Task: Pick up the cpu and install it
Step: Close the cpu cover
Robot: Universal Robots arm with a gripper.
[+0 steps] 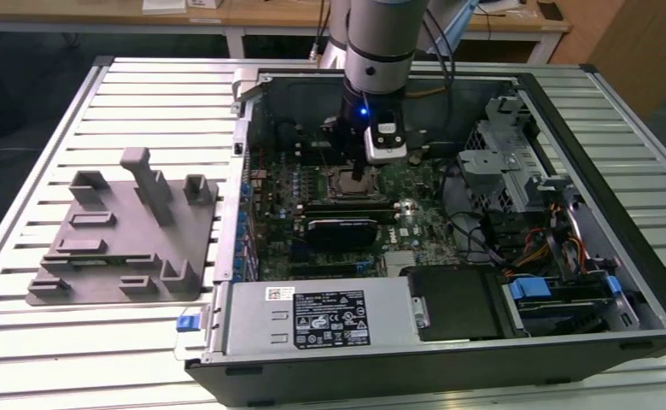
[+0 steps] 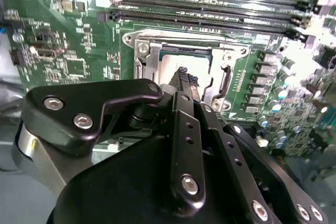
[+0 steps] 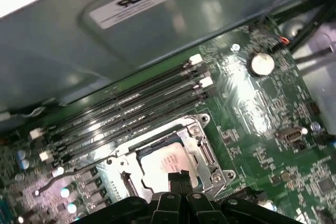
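The cpu point(image 3: 160, 162) lies flat inside the open motherboard socket point(image 3: 209, 153), its shiny silver top facing up. In the second wrist view the cpu point(image 2: 198, 66) shows as a pale bright square within the socket's metal frame point(image 2: 143, 65). My gripper point(image 3: 178, 178) hangs right over one edge of the chip, its two black fingertips pressed together with nothing between them. In the second wrist view the gripper point(image 2: 184, 75) hides part of the chip. In the exterior view my gripper point(image 1: 363, 173) reaches down into the case just above the socket point(image 1: 348, 182).
The open computer case point(image 1: 310, 329) holds memory slots point(image 3: 136, 108) beside the socket, a drive cage point(image 1: 510, 162) and cables on the exterior view's right. A grey plastic fixture block point(image 1: 128, 239) sits on the slatted table point(image 1: 37, 342) at that view's left.
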